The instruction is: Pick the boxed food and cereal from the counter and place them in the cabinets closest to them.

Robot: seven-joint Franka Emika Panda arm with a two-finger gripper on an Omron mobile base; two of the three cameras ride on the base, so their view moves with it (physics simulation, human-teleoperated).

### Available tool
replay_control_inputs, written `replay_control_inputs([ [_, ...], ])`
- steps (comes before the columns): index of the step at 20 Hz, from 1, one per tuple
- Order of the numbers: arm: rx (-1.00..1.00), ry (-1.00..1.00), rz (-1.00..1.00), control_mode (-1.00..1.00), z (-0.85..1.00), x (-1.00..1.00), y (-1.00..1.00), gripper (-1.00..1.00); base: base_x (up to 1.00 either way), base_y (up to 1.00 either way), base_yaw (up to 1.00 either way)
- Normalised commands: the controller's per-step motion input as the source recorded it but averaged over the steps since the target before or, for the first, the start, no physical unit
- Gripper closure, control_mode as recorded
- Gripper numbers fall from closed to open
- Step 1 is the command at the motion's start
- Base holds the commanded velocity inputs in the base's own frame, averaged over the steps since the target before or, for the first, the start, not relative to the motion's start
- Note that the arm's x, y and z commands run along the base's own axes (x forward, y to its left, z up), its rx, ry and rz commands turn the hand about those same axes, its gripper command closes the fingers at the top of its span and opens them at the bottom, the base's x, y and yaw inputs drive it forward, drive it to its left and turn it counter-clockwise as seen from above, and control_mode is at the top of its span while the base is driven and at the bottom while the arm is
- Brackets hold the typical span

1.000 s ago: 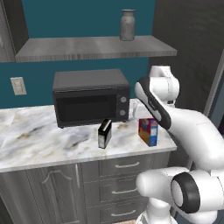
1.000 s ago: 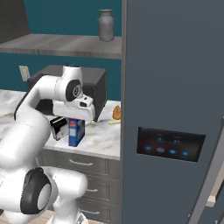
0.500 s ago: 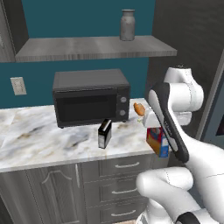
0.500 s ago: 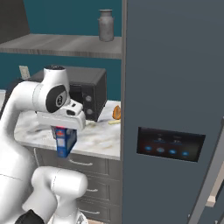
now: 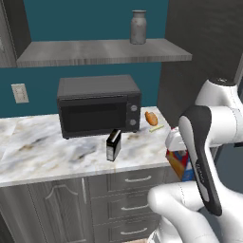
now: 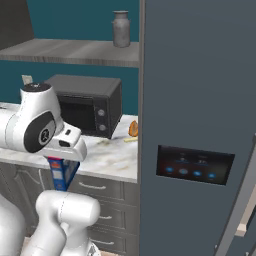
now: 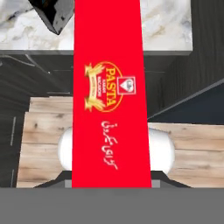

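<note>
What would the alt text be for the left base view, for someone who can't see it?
The white arm holds the boxed food off the counter's right end, in front of the drawers. The cereal stands on the marble before a dark microwave, under a shelf with a grey jar.

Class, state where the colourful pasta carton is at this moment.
The boxed food hangs in the gripper, off the counter beyond its front edge, right of the cereal.
</note>
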Motion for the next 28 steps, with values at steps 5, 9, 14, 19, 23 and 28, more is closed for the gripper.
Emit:
replay_control_inputs([
  [5,0.00,0.00,0.00,-1.00,0.00,0.00,0.00,1.00,0.00,0.00,0.00],
  [9,0.00,0.00,0.00,-1.00,0.00,0.00,0.00,1.00,0.00,0.00,0.00],
  [14,0.00,0.00,0.00,1.00,0.00,0.00,0.00,1.00,-0.26,0.00,0.00],
  [19,0.00,0.00,0.00,1.00,0.00,0.00,0.00,1.00,-0.56,0.00,0.00],
  [23,0.00,0.00,0.00,1.00,0.00,0.00,0.00,1.00,-0.58,-0.01,0.00],
  [28,0.00,0.00,0.00,1.00,0.00,0.00,0.00,1.00,-0.41,-0.01,0.00],
])
